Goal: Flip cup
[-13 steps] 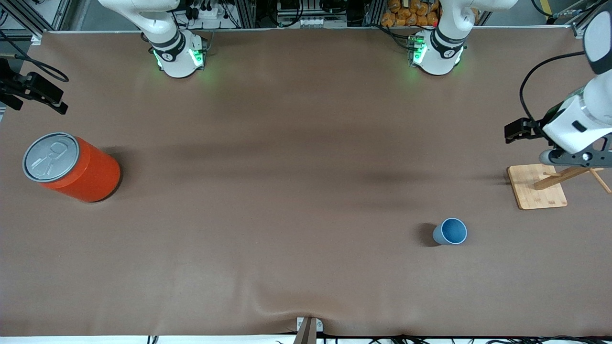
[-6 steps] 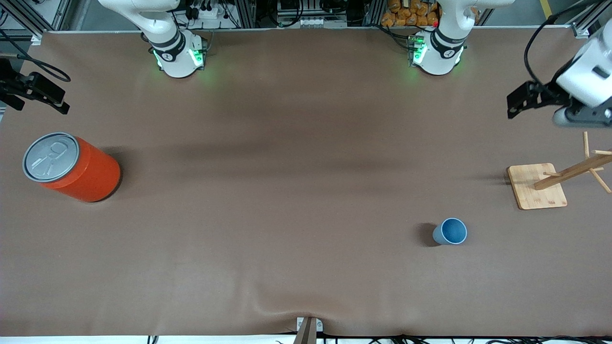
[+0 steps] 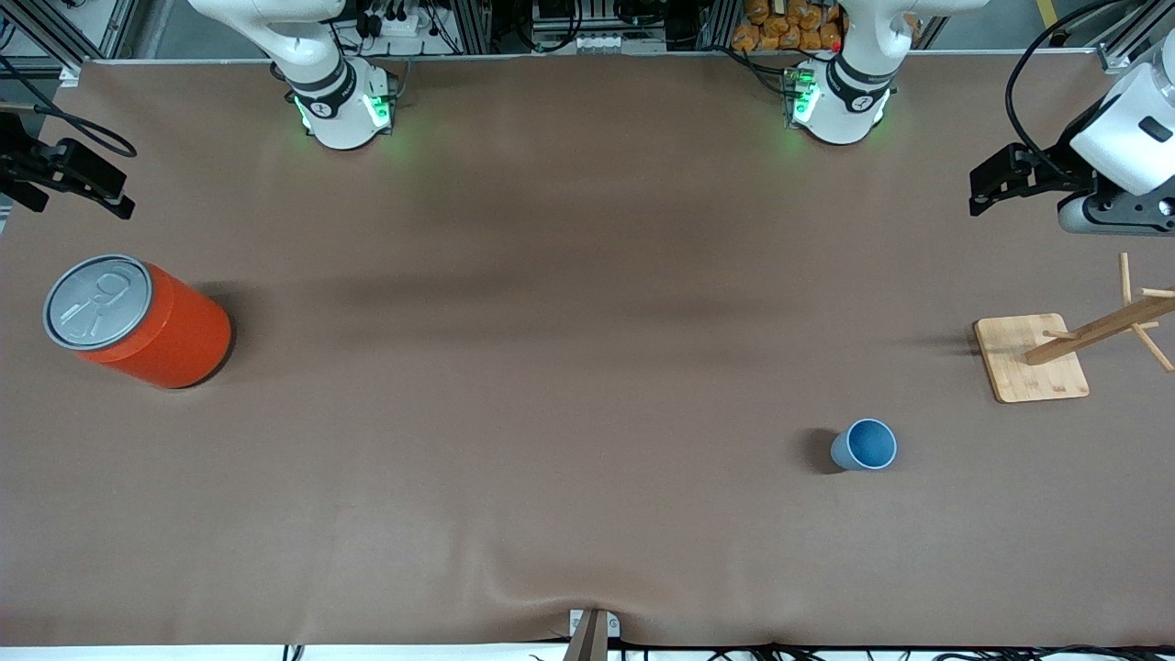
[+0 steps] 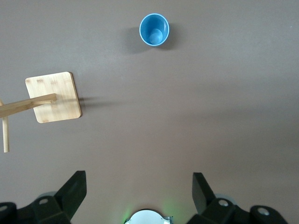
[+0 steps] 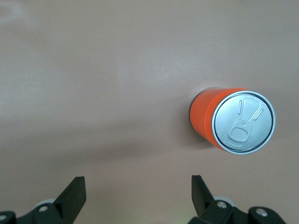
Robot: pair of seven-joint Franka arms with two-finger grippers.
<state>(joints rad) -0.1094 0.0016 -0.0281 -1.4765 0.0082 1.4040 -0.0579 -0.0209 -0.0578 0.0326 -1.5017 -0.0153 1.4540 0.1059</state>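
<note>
The cup (image 3: 864, 444) stands upright, mouth up, on the brown surface (image 3: 551, 367), free of any grip. The left end effector (image 4: 139, 193) hangs high over the left arm's end of the surface with its fingers spread wide and nothing between them; in its wrist view the cup sits well ahead of the fingertips, apart from them, with the wooden rack (image 3: 1056, 353) off to one side between. The right end effector (image 5: 138, 196), also spread wide and empty, waits high above the orange can (image 3: 138, 321), far from the cup

The cup looks like thin moulded plastic: light, fairly stiff at the rim but likely to flex at mid-wall, smooth and tapered, so a pinch may slide toward the narrow base. A sideways hold across the upper wall just under the rim seems soundest, leaving room to roll the wrist over. Being so light, it could skid or tip at a glancing touch
</note>
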